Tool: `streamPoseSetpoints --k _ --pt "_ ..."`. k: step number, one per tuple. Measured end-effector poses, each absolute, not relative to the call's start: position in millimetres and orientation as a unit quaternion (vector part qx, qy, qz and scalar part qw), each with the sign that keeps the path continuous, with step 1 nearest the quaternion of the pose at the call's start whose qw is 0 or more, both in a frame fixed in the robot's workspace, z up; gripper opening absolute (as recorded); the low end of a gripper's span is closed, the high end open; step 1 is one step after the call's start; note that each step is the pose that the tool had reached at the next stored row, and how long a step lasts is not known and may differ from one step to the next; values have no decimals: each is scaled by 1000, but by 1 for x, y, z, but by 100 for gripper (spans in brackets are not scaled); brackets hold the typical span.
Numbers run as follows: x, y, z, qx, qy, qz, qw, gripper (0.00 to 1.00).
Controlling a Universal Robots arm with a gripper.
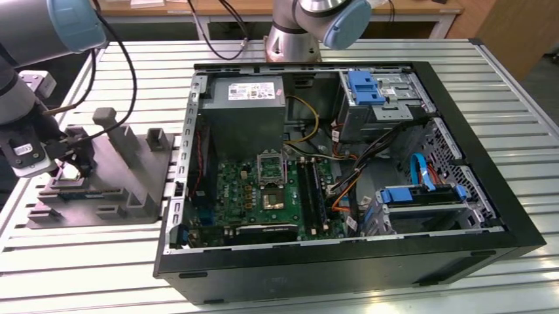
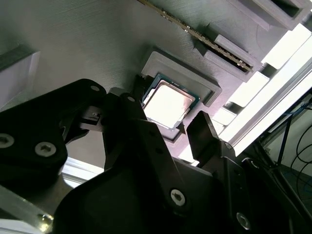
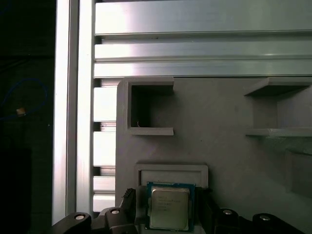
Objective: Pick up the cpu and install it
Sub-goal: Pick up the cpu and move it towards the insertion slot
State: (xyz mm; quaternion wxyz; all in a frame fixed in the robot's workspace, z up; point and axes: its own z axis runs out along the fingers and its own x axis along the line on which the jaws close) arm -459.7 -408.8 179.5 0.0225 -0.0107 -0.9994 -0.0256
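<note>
The cpu (image 2: 168,100) (image 3: 168,208) is a small square chip with a silver top and a green rim. It lies flat in a shallow recess of the grey holder block (image 1: 131,183) (image 3: 219,146) (image 2: 97,44). My gripper (image 1: 65,171) (image 2: 167,116) (image 3: 170,205) is down over that recess at the exterior view's left. Its dark fingers (image 2: 131,109) stand either side of the chip, but it is not shut on the cpu. The silver socket frame (image 1: 271,169) stands on the green motherboard (image 1: 253,193) inside the open computer case (image 1: 489,235).
Upright posts (image 1: 107,121) rise from the holder block close to my wrist. The table is ribbed aluminium (image 1: 78,261). Inside the case are a power supply (image 1: 245,98), blue drive bays (image 1: 365,88), bundled cables (image 1: 367,163) and memory slots (image 1: 313,190) beside the socket.
</note>
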Motion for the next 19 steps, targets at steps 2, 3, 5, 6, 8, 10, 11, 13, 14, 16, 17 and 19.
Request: streamPoseSetpoints --k 2,3,5,6,8,10,11,13,14,16,17,19 --pt "-460 -409 179 -11 -999 -26 22 62" --pt "-460 -409 179 -11 -999 -26 22 62" --pt "-460 -409 180 -11 -999 -26 21 62" --pt "-460 -409 180 -11 -999 -26 21 62" --pt "-460 -409 180 -11 -999 -26 21 62" --pt "-460 -409 180 -11 -999 -25 21 62" --pt "-460 -409 180 -11 -999 -25 21 62" --pt "-460 -409 180 -11 -999 -24 21 62" --pt "-460 -408 180 -11 -999 -24 21 62" --pt "-460 -408 180 -11 -999 -24 21 62" --pt "-460 -408 180 -11 -999 -24 21 62" --pt "-460 -408 180 -11 -999 -24 21 62"
